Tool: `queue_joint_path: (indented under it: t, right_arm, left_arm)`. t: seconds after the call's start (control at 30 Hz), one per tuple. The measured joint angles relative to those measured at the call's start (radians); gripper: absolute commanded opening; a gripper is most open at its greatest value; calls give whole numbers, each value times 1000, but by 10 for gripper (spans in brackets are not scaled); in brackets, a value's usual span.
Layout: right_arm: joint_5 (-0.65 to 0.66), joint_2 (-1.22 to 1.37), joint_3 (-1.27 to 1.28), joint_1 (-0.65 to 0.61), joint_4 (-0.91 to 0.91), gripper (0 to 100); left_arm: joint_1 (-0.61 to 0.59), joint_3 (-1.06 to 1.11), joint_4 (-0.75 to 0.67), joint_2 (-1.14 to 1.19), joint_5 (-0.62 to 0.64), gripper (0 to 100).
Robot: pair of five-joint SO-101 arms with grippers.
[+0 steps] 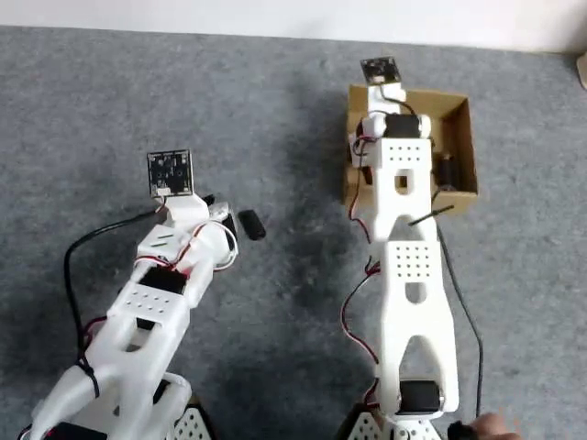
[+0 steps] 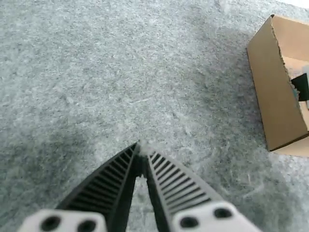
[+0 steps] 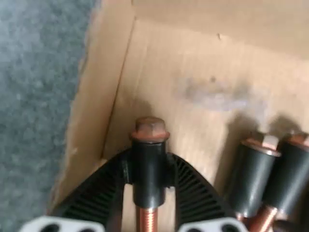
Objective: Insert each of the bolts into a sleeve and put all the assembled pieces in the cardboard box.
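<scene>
My right gripper point(image 3: 149, 162) is down inside the cardboard box point(image 3: 111, 96), shut on a black sleeve point(image 3: 148, 169) with a copper bolt point(image 3: 150, 129) through it. It holds the piece near the box's corner. Two more assembled pieces point(image 3: 256, 179) lean together beside it on the box floor. From above, the right arm point(image 1: 404, 165) reaches over the box point(image 1: 461, 115) and covers most of its inside; one dark piece point(image 1: 447, 171) shows by its side. My left gripper point(image 2: 141, 150) is shut on nothing, low over the grey carpet, well away from the box point(image 2: 277, 96).
Grey carpet point(image 1: 275, 110) covers the whole work surface. The left arm point(image 1: 165, 284) lies at the lower left with its black cable point(image 1: 83, 247) looping beside it. Red and black wires point(image 1: 353, 302) hang along the right arm.
</scene>
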Motion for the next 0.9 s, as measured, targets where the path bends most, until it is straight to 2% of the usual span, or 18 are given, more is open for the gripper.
queue_joint_path:
  t: [0.1, 0.2, 0.6, 0.77, 0.9]
  right_arm:
    - [0, 0, -5, 0, 44, 248]
    - [-2, -17, -5, 2, 84, 303]
    - [-2, -287, -5, 5, 235, 303]
    - [-75, -457, 9, 6, 238, 303]
    - [-115, -652, 218, -12, 238, 303]
  left_arm:
    - [0, 0, 0, 0, 0, 7]
    - [0, 0, 0, 0, 0, 7]
    - [-21, 0, 0, 0, 2, 7]
    - [-150, -35, 0, 3, 160, 7]
    - [-206, -46, 0, 3, 210, 7]
